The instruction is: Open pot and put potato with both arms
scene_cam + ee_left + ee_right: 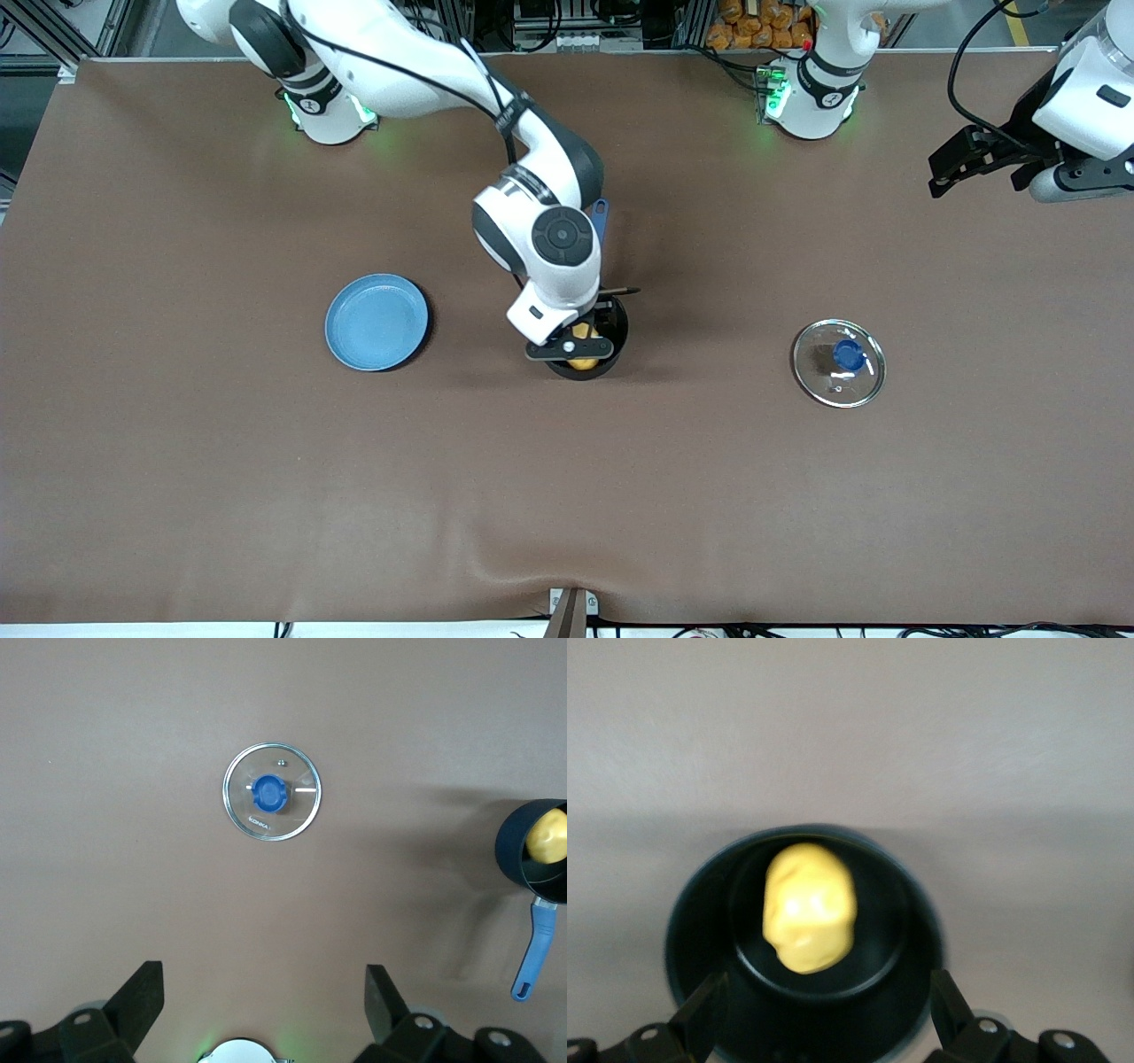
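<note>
The potato [808, 907] lies in the pot [700, 904] at mid-tabletop, directly beneath the right claw [824, 1014], which gapes wide, empty. The left claw [264, 1003] waits open over the tabletop's corner.

A small line of printed lettering is seen on the glass lid [271, 792], beside its blue knob [269, 793], in the left wrist view; it looks like a brand name, but the letters cannot be made out with certainty. No other text, number or sign can be read anywhere.
</note>
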You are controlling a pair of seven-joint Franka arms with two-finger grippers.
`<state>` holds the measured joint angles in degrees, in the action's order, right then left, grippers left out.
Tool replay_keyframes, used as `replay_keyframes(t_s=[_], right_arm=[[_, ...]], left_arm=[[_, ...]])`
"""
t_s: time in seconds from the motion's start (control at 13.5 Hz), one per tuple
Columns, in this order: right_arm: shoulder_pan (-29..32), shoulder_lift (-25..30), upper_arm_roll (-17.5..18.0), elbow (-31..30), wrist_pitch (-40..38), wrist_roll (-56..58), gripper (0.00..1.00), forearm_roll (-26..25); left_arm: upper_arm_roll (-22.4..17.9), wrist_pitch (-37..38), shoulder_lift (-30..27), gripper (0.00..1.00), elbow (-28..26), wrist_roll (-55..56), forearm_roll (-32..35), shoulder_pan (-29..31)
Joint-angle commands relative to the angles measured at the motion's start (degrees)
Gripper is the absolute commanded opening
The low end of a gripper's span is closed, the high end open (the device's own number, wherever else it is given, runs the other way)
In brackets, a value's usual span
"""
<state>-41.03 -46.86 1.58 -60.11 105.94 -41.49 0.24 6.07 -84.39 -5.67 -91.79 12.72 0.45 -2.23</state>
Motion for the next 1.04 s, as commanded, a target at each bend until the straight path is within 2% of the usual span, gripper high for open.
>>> replay_keyframes(t_s=[0.0, 0.22, 0.52, 0.67, 0.81, 0.96], right_arm=[[5.8, 5.3, 1.1, 2.3, -6.4, -0.7, 1.0, -0.7], [10.9, 10.3, 1.0, 2.2, -10.4, -0.6, 1.0, -0.8], [20.9, 16.3, 4.0, 1.9, -12.2, 0.6, 1.0, 0.0], [28.2, 17.3, 7.8, 1.9, -15.6, 8.2, 1.0, -0.1], [38.0, 18.6, 15.6, 1.9, -19.5, 14.2, 1.0, -0.5], [42.2, 20.0, 16.7, 2.1, -22.9, 17.9, 1.0, -1.0]], left_arm=[[-0.4, 0.5, 0.0, 1.0, 1.1, -0.5, -0.3, 0.0], [-0.4, 1.0, 0.0, 1.0, 1.2, -0.6, -0.3, 0.0], [-0.4, 1.8, 0.1, 1.0, 1.2, -0.6, -0.4, 0.2], [-0.4, 1.8, 0.1, 1.0, 1.2, -0.8, -0.4, 0.3], [-0.4, 2.6, 0.1, 1.0, 1.2, -0.9, -0.8, 0.3], [-0.4, 2.6, 0.0, 1.0, 1.2, -0.7, -0.5, 0.3]])
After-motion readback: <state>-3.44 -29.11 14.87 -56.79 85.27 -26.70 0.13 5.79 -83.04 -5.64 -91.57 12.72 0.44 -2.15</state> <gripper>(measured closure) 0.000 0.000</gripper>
